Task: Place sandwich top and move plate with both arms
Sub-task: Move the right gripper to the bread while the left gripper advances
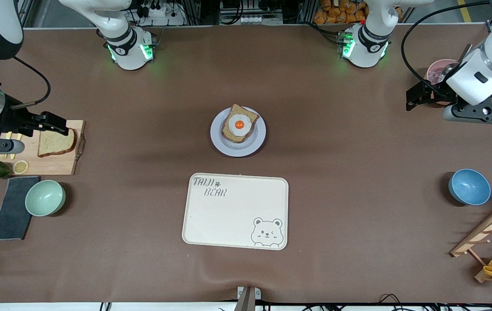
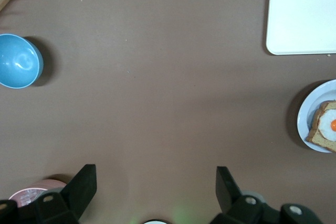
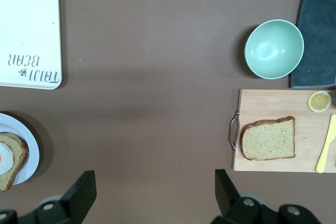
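Both arms rise from white bases along the robots' edge of the tabletop and swing outward, each toward its own end. The left gripper (image 1: 420, 96) hangs in the air at the left arm's end, pointed almost straight down, its two black fingers (image 2: 84, 184) spread wide with nothing between them. The right gripper (image 1: 55, 123) hangs at the right arm's end, also pointed almost straight down, its fingers (image 3: 83, 195) likewise parted wide and empty.
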Robot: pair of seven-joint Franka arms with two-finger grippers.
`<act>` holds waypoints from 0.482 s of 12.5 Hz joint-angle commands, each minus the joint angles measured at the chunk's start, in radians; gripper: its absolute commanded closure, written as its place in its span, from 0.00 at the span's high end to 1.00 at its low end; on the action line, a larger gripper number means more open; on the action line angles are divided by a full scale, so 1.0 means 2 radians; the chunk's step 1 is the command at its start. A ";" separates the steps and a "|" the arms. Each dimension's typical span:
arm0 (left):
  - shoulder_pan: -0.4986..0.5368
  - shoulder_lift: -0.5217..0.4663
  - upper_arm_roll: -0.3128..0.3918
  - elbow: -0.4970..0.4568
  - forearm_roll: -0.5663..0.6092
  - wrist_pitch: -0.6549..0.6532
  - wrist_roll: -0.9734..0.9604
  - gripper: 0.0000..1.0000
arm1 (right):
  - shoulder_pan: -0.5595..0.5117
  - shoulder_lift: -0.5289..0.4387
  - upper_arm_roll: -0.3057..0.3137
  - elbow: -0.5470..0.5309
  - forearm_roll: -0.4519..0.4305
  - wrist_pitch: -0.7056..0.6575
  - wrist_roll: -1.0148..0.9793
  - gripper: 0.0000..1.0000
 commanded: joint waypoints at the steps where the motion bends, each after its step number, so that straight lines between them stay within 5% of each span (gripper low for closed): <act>1: 0.003 -0.001 -0.008 0.003 0.011 -0.007 -0.004 1.00 | -0.005 -0.003 0.004 -0.004 -0.001 0.002 0.004 1.00; 6: 0.003 0.031 -0.006 0.018 0.015 -0.006 -0.006 1.00 | -0.005 -0.003 0.004 -0.004 -0.001 0.003 0.005 1.00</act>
